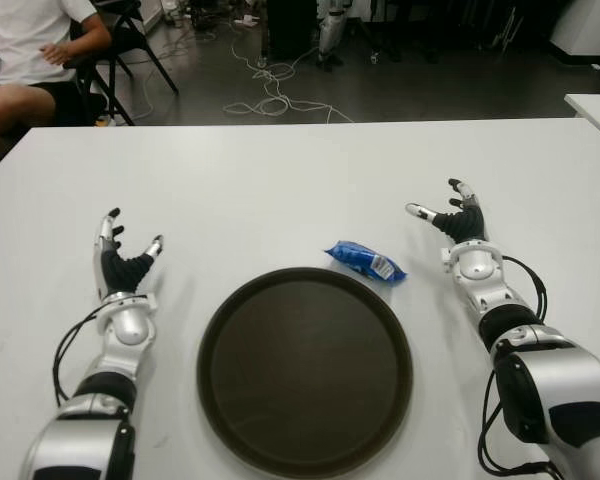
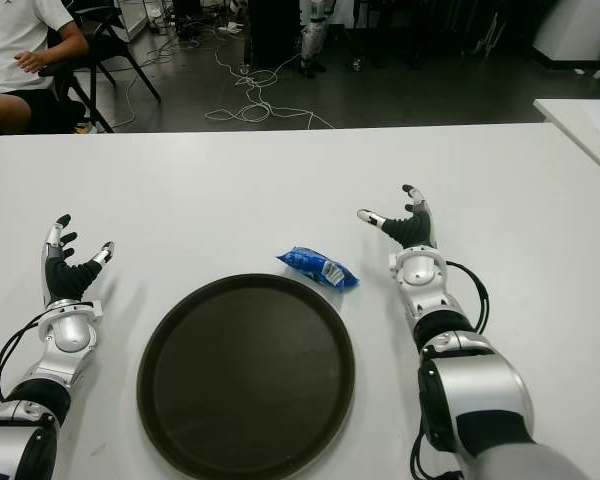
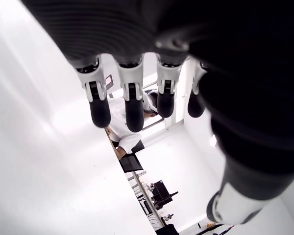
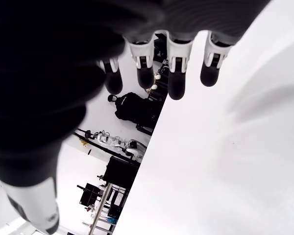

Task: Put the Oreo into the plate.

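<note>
The blue Oreo pack [image 1: 365, 261] lies on the white worktop [image 1: 280, 180], just beyond the far right rim of the dark round plate [image 1: 305, 368]. The right hand [image 1: 456, 222] shows right of the plate, fingers spread and empty. The left hand [image 1: 120, 258] shows left of the plate, likewise spread and empty.

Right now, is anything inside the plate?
No: the dark plate holds nothing. The blue Oreo packet lies on the white table just beyond its rim. What is under the plate is hidden.
</note>
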